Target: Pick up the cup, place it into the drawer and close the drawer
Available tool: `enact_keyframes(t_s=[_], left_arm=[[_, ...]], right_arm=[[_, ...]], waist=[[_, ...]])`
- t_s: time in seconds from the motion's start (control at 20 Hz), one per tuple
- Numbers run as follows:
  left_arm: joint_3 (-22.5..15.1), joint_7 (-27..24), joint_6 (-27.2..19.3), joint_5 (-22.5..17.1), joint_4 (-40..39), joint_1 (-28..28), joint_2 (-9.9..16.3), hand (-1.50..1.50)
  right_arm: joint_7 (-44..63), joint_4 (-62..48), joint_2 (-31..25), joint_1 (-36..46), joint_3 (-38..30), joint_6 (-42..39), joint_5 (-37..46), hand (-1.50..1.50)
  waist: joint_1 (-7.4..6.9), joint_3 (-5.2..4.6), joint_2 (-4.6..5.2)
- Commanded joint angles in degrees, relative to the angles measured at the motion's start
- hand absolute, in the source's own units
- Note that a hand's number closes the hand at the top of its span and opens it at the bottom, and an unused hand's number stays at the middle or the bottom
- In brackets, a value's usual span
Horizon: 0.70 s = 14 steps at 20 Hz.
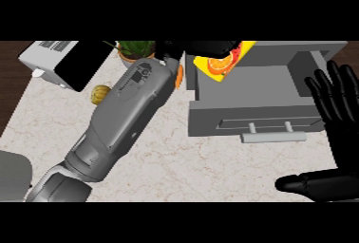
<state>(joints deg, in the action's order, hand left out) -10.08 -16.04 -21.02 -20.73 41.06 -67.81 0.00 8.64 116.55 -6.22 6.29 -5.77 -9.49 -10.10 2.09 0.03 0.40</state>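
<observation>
The cup (223, 60), yellow with an orange-slice print, sits at the back left corner of the open drawer (245, 83), its upper part hidden beneath my left hand (203, 47). It appears tilted, with its long axis running from upper right to lower left, the printed lower end pointing into the tray; which end is the mouth I cannot tell. I judge that it is held over this corner so that it can be lowered past the drawer wall. My left forearm (129, 111) crosses the bench (175, 161) diagonally to reach it; the left hand shows only as a dark mass over the cup, so I cannot tell whether its fingers are clamped on it. My right hand (336, 123) rests open at the right edge, fingers straight and apart, holding nothing, near the drawer handle (273, 136), which faces me. A toaster (60, 61), a potted plant (135, 50) and a small yellow fruit (100, 93) stand on the bench to the left.
</observation>
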Motion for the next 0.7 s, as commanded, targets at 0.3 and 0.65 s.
enact_keyframes(t_s=[0.3, 0.65], left_arm=[[-9.3, -3.8, -2.3, -9.2, -13.2, -6.1, 0.0, 1.5], [-16.7, -4.3, -4.9, -12.7, -15.1, -7.0, 0.0, 1.5]], right_arm=[[-0.1, -0.6, -0.2, 1.5, -0.1, -0.2, -0.3, -1.5], [-2.3, -1.1, 0.9, 0.2, 1.3, -1.0, 0.1, -1.5]], waist=[[1.7, 0.02, 0.38], [3.27, 0.05, 0.58]])
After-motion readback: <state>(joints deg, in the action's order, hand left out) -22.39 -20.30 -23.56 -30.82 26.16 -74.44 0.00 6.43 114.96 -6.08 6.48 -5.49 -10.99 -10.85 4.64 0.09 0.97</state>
